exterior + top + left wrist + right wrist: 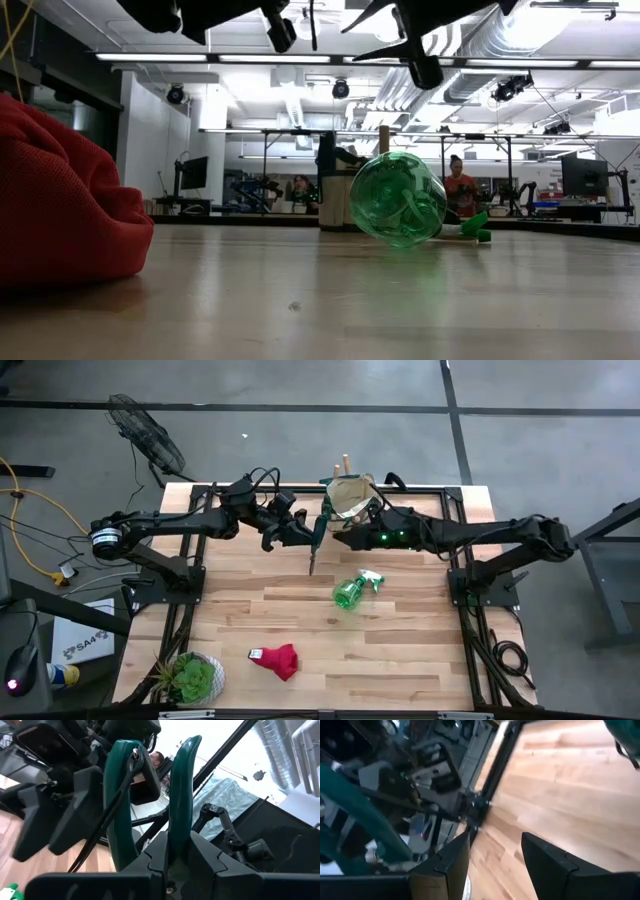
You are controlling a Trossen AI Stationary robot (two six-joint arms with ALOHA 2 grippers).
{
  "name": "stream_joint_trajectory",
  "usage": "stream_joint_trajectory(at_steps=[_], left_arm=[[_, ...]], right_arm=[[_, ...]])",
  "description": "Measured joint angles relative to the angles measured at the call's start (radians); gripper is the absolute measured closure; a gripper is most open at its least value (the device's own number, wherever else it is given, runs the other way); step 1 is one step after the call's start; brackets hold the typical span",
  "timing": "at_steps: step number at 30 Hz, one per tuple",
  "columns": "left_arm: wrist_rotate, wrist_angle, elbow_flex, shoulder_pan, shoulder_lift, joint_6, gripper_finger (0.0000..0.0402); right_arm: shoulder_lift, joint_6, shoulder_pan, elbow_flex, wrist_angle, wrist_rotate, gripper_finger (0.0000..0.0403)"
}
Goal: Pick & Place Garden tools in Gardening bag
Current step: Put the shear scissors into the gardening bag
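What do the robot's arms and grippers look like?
Both arms are black and jointed, mounted on dark frames at the table's sides. Black cables loop over the left arm, which has a white ring near its base. The right arm shows small green lights. The right gripper has two blocky black fingers.

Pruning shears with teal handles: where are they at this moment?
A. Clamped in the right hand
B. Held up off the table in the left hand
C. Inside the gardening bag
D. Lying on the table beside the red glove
B. The left hand grips the pruning shears in mid-air, blades pointing down; the left wrist view shows the teal handles rising between its fingers, while the right hand is open and empty.
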Motion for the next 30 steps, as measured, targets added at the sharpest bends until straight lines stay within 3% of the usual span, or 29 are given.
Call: stream_joint_trajectory(at_steps=[6,20,23,30], left_arm=[[0.003,-0.004,0.000,0.000,0.000,-0.008,0.0358],[0.029,-0.026,0.000,0.000,0.001,-0.016,0.0358],[0.030,-0.026,0.000,0.000,0.001,-0.016,0.0358],[0.048,-0.026,0.000,0.000,0.001,-0.017,0.0358]], right_arm=[[0.042,-0.185,0.011,0.000,0.061,0.011,0.0231],[0.057,-1.065,0.089,0.000,0.135,0.141,0.0231],[0.070,-1.158,0.106,0.000,0.170,0.145,0.0231],[0.135,-1.210,0.108,0.000,0.294,0.195,0.0231]])
